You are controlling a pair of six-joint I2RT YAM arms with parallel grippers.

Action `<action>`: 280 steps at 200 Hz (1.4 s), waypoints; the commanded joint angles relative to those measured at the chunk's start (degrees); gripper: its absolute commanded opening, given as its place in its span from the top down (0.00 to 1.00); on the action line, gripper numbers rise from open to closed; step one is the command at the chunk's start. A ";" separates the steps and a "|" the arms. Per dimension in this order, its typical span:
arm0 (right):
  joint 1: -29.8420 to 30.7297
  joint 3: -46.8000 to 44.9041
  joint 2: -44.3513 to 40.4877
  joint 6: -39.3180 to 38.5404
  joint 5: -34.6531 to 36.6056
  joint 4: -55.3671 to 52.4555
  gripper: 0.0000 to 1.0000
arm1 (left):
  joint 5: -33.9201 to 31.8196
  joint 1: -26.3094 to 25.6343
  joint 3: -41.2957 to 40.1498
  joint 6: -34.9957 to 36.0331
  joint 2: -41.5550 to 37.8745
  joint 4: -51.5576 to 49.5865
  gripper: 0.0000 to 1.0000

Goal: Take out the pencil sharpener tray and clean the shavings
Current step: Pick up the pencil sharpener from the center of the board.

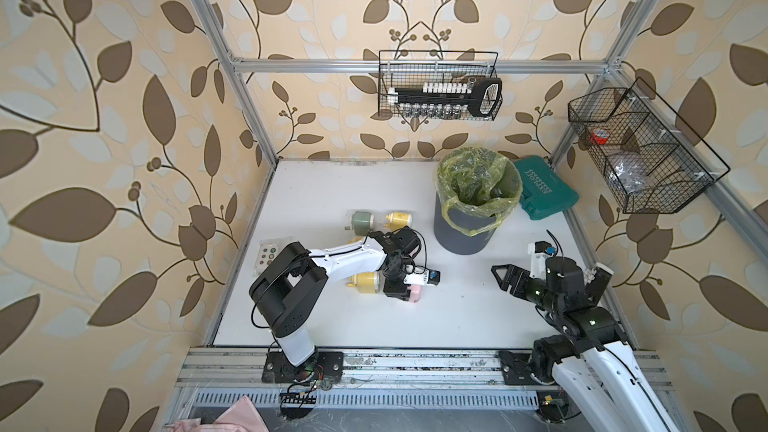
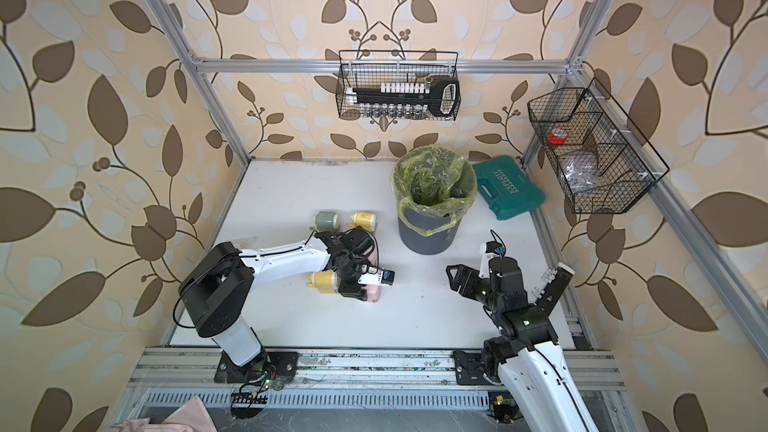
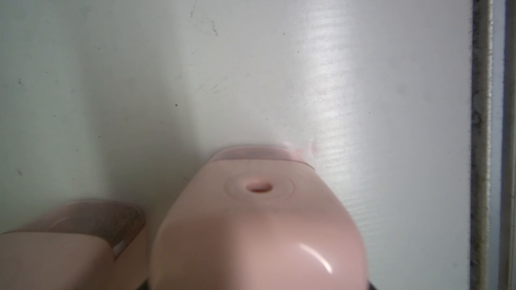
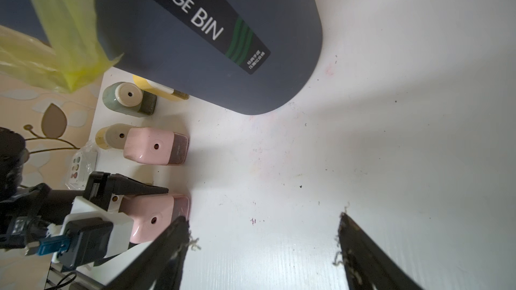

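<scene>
My left gripper [image 4: 163,209] sits wide around the pink sharpener [image 4: 148,218], clamped or not I cannot tell, its tray [image 4: 183,209] seated just ahead of my fingertips [image 4: 160,190]; the glossy body could twist loose when pulled.

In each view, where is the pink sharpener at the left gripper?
Both top views: pink sharpener mid-table, at the left gripper.
Left wrist: close up, the bigger pink shape.
Right wrist: the nearer of two pink ones.
Landmark: grey bin, missing only from left wrist view.
</scene>
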 commanded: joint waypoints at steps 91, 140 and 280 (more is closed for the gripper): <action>1.72 12.46 2.06 -8.30 -12.84 0.87 0.23 | 1.00 -0.93 -2.82 -5.69 -22.68 -5.43 1.00; 13.47 11.98 1.50 -22.24 -18.85 8.66 0.21 | 6.14 -0.15 -2.15 -7.45 -32.24 -9.58 1.00; 57.34 4.27 23.45 -35.38 4.16 45.94 0.17 | 13.92 1.18 -6.44 -13.98 -47.14 -15.42 1.00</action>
